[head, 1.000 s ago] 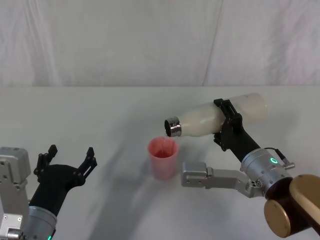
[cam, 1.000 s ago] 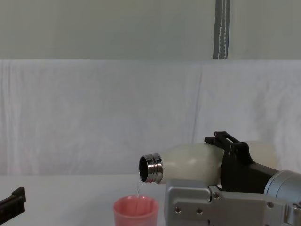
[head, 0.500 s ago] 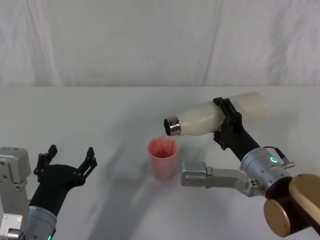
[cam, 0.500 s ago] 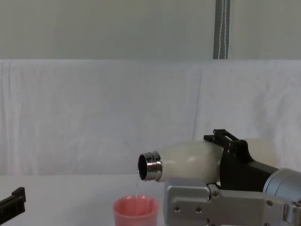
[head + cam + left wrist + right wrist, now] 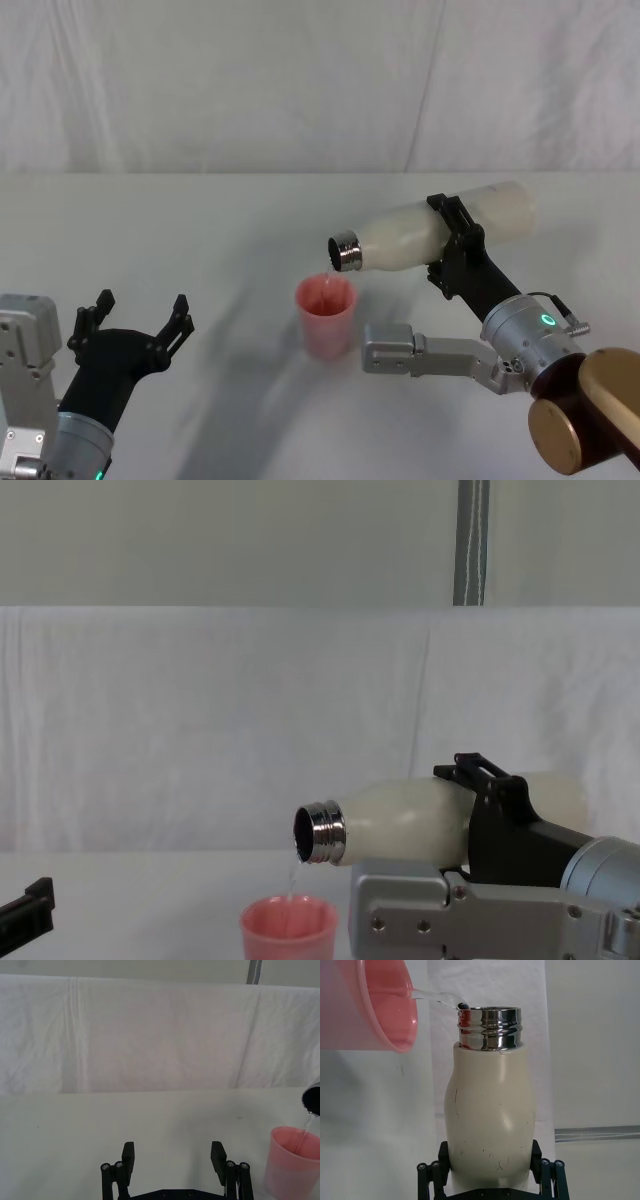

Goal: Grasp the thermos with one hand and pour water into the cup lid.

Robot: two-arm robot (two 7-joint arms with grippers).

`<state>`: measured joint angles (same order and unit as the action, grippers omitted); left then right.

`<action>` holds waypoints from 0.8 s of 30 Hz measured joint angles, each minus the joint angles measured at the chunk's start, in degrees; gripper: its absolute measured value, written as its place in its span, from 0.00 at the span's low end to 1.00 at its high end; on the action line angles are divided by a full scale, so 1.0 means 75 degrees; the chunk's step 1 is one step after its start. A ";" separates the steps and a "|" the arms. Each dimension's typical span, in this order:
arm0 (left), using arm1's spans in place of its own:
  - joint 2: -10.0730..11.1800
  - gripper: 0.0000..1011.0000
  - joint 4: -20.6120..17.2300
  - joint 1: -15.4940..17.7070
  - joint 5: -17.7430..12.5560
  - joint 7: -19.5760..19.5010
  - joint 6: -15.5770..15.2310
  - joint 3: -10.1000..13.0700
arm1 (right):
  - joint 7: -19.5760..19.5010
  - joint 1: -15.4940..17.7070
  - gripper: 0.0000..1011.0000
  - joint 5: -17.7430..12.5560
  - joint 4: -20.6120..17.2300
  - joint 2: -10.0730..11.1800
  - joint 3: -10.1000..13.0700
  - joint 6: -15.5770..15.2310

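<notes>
At about eight o'clock of the head view the left gripper (image 5: 132,318) hovers idle over the white table (image 5: 200,230), its fingers spread apart with nothing between them. Near the middle stands the cup lid, upright on the table. At its one o'clock the thermos (image 5: 430,230) lies almost level in the air, steel neck just above the rim and a thin thread of water falling in, the right gripper (image 5: 452,243) pinching its body.
</notes>
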<state>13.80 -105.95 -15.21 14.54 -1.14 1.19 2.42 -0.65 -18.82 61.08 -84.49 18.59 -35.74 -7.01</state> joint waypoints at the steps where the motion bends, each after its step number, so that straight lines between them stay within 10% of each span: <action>1: 0.0000 0.99 0.0000 0.0000 0.0000 0.0000 0.0000 0.0000 | -0.0001 0.0001 0.94 0.0000 0.0000 0.0001 0.0000 0.0000; 15: 0.0000 0.99 0.0000 0.0000 0.0000 0.0000 0.0000 0.0000 | -0.0032 0.0038 0.94 -0.0114 0.0003 -0.0056 0.0058 0.0010; 24: 0.0000 0.99 0.0000 0.0000 0.0000 0.0000 0.0000 0.0000 | 0.0021 0.0243 0.94 -0.0875 -0.0144 -0.0261 0.0408 0.0216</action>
<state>13.81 -105.95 -15.21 14.54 -1.14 1.19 2.41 -0.50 -17.00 54.52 -85.58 16.64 -32.68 -5.38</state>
